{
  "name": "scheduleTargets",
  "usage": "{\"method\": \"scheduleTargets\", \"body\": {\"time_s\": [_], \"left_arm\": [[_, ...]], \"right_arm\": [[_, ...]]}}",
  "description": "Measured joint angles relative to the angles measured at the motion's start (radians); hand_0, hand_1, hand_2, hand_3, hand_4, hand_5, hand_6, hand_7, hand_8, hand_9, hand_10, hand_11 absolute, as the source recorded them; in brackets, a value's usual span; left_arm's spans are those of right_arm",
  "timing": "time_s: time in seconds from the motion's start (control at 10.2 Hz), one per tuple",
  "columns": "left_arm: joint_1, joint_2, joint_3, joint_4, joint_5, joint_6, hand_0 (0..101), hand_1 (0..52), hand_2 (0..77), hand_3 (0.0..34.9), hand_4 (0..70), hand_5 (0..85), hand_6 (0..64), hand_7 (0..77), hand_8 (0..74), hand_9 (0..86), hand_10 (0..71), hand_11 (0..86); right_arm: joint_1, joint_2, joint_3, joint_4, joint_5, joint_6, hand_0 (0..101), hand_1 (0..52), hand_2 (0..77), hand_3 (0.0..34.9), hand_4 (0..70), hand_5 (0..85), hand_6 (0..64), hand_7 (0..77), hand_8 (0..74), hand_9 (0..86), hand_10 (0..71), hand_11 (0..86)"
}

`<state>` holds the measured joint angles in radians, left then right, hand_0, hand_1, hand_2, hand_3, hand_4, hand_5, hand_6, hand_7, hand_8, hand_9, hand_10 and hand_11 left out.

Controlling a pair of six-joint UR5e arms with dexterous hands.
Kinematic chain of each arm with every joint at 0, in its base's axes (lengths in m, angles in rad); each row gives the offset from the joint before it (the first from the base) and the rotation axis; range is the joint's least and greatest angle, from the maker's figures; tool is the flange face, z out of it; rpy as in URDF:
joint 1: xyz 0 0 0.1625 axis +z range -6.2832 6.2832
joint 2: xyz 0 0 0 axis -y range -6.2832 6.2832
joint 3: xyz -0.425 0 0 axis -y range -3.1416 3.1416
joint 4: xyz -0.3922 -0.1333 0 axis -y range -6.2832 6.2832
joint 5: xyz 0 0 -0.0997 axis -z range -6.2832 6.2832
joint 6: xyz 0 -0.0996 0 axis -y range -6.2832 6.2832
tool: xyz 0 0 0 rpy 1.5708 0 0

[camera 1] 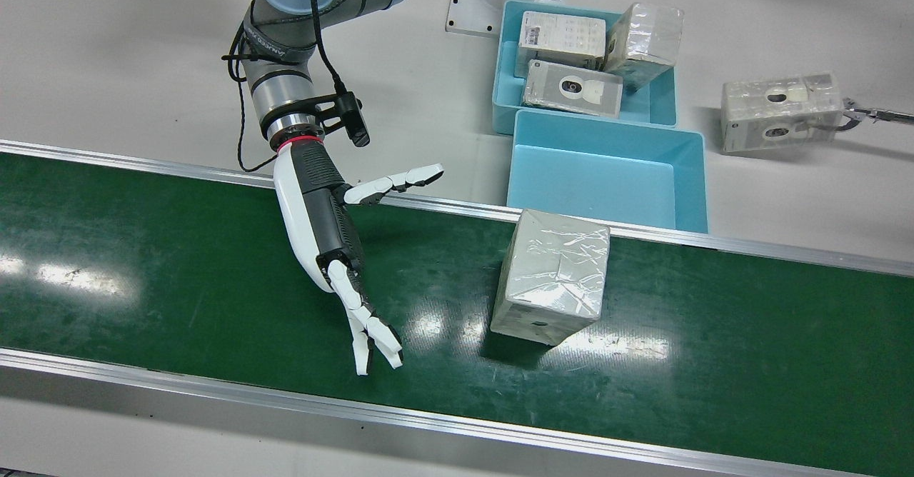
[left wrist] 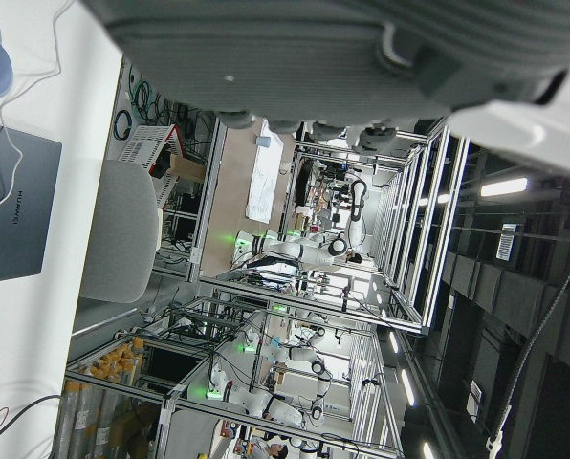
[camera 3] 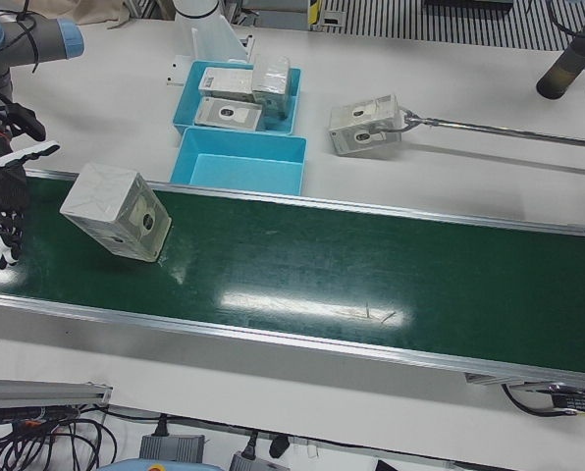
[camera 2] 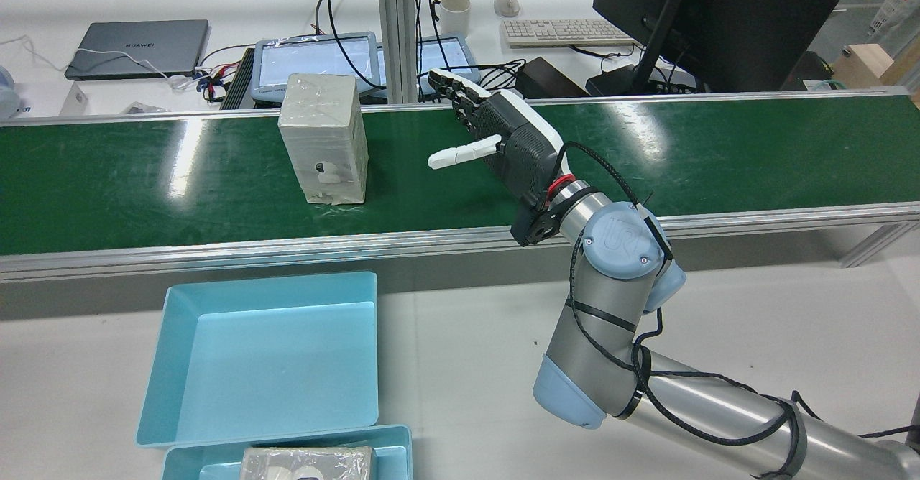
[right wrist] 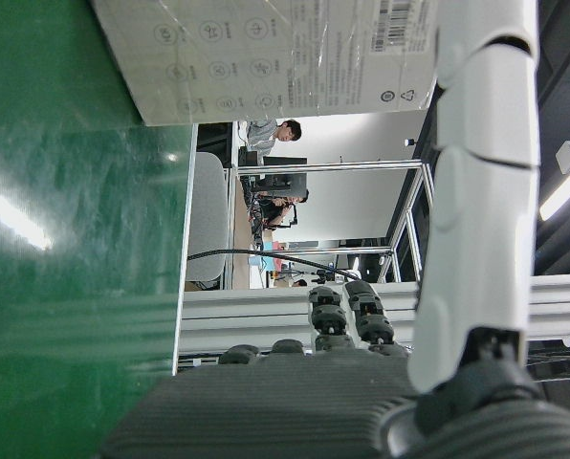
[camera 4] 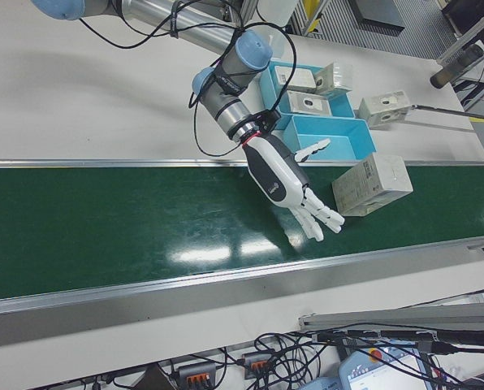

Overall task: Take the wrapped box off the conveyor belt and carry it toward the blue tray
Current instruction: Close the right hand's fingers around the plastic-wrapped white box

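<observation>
The wrapped box (camera 1: 551, 275) stands on the green conveyor belt (camera 1: 178, 277), close to the belt's edge by the empty blue tray (camera 1: 607, 177). It also shows in the rear view (camera 2: 323, 139), the left-front view (camera 3: 116, 211), the right-front view (camera 4: 372, 184) and the right hand view (right wrist: 266, 57). My right hand (camera 1: 335, 241) is open over the belt, fingers spread, a short gap from the box and not touching it; it also shows in the rear view (camera 2: 503, 142). Of my left hand (left wrist: 342, 48) only the grey palm, the fingertips and part of the white thumb show.
A second blue tray (camera 1: 500, 70) behind the empty one holds three wrapped boxes. Another wrapped box (camera 1: 778, 111) lies on the white table to the right, with a thin rod against it. Metal rails (camera 1: 428, 206) edge the belt.
</observation>
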<state>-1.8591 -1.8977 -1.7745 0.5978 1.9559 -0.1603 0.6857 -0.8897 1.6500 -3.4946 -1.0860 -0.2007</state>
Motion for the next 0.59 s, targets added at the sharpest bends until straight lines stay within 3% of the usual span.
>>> {"method": "scheduleTargets", "body": {"time_s": [0.49, 0.59], "left_arm": [[0.0, 0.0, 0.0, 0.0, 0.0, 0.0, 0, 0.0, 0.5, 0.0, 0.0, 1.1, 0.5, 0.5, 0.5, 0.5, 0.5, 0.5], [0.0, 0.0, 0.0, 0.0, 0.0, 0.0, 0, 0.0, 0.5, 0.0, 0.0, 1.1, 0.5, 0.5, 0.5, 0.5, 0.5, 0.5]], "right_arm": [[-0.001, 0.002, -0.015, 0.0, 0.0, 0.001, 47, 14.2, 6.5, 0.0, 4.4, 11.5, 0.5, 2.2, 0.0, 1.1, 0.0, 1.1], [-0.002, 0.004, -0.015, 0.0, 0.0, 0.0, 47, 16.4, 7.6, 0.0, 4.4, 11.5, 0.5, 2.2, 0.0, 1.1, 0.0, 1.1]]}}
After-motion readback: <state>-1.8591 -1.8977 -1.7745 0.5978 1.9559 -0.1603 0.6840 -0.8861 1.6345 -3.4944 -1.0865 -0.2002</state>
